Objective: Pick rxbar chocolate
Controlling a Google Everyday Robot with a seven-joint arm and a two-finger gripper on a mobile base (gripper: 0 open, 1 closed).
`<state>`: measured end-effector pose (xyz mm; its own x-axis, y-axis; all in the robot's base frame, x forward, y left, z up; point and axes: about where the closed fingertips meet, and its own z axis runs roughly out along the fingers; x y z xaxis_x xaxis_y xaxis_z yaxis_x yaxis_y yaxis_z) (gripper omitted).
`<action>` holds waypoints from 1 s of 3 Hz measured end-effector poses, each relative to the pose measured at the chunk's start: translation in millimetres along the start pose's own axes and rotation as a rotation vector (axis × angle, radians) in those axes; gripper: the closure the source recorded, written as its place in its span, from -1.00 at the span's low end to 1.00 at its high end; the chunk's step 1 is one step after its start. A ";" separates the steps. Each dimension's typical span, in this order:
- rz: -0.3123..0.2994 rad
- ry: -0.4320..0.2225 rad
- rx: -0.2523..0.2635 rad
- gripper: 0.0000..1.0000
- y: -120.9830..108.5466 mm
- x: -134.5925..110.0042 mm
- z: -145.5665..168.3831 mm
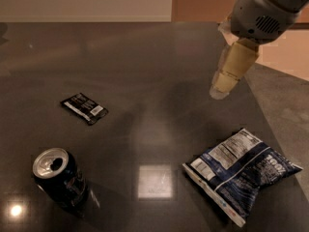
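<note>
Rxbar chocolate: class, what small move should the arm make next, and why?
Probably swing the tool across toward the rxbar chocolate: the tool hangs over the right side of the table, while the bar lies flat, untouched, at the view's left, beyond the can.

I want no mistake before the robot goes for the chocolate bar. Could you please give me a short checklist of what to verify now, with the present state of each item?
1. Target visible: the small flat black rxbar chocolate wrapper lies flat and uncovered on the dark glossy table: ok.
2. Room around it: nothing touches it; the dark soda can stands apart, nearer the camera: ok.
3. Hand above target: the hand hangs over the table's right part, far from the wrapper: not ok.
4. Way across: bare table lies between them; the dark blue crinkled chip bag lies to the side of that line: ok.
5. Hand ready to grasp: cannot tell.
</note>
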<state>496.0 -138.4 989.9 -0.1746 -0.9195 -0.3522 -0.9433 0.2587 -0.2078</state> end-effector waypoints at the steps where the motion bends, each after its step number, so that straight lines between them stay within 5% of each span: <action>1: -0.002 -0.016 -0.018 -1.00 -16.4 -27.8 15.5; 3: 0.002 -0.028 -0.056 -1.00 -45.1 -75.3 49.7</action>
<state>565.7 -66.2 980.5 -0.1696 -0.9101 -0.3782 -0.9573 0.2433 -0.1561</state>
